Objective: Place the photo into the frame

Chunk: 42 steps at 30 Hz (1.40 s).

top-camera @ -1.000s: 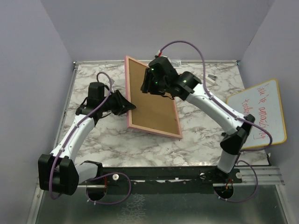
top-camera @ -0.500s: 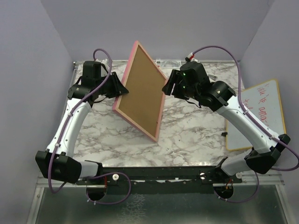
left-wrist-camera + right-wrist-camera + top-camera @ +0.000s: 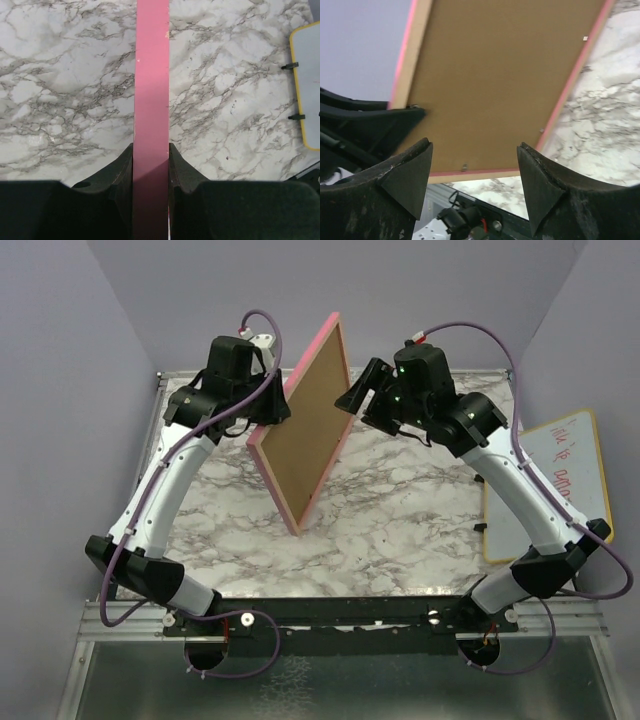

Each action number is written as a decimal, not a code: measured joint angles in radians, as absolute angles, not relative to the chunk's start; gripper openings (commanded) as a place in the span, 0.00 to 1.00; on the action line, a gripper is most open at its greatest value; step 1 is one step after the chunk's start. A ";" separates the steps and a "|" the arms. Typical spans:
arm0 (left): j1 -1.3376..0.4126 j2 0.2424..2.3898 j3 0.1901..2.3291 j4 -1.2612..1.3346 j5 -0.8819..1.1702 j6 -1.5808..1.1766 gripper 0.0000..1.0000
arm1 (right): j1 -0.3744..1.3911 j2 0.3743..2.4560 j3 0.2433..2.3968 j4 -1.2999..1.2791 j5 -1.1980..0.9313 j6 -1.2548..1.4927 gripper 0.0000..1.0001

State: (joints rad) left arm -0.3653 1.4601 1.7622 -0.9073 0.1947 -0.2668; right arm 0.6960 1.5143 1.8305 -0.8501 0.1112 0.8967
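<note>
Rightward of frame [image 3: 300, 430], illegibly red-scrawled whiteboard [image 3: 590, 465]

the frame [image 3: 305, 440] shows the top camera only its brown back and pink rim; its front is turned away, so we cannot tell what lies in it; where the left gripper [image 3: 280, 415] meets that rim is plain to see; in the left wrist view the rim runs off the top and bottom edges, and the whiteboard [image 3: 311, 85] is cut by the right edge; the right arm [image 3: 520, 495] covers part of the whiteboard from above, and its red writing is too small to read; in the right wrist view the frame's upper corners fall outside the picture
</note>
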 measured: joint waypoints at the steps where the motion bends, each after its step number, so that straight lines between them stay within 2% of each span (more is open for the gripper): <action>1: -0.392 1.475 1.781 -0.913 0.171 -0.253 0.00 | 0.696 1.523 1.843 -0.841 0.100 0.914 0.75; 10: -0.540 1.498 1.819 -0.931 0.007 -0.148 0.00 | 0.696 1.583 1.917 -0.823 0.083 1.029 0.85; 23: -0.710 1.507 1.819 -0.934 -0.171 -0.035 0.00 | 0.657 1.719 2.134 -0.934 0.186 1.107 0.89; 30: -0.735 1.507 1.813 -0.933 -0.176 -0.006 0.00 | 0.607 1.800 2.170 -0.939 0.192 1.076 0.86; 35: -0.754 1.505 1.776 -0.920 -0.175 0.004 0.04 | 0.603 1.874 2.248 -0.938 0.190 1.037 0.84; 39: -0.768 1.503 1.755 -0.899 -0.175 0.005 0.10 | 0.602 1.900 2.253 -0.952 0.190 1.022 0.78; 41: -0.772 1.500 1.748 -0.893 -0.175 0.005 0.15 | 0.602 1.905 2.250 -0.967 0.190 1.018 0.73; 42: -0.772 1.498 1.744 -0.888 -0.175 0.005 0.20 | 0.602 1.904 2.244 -0.972 0.190 1.015 0.67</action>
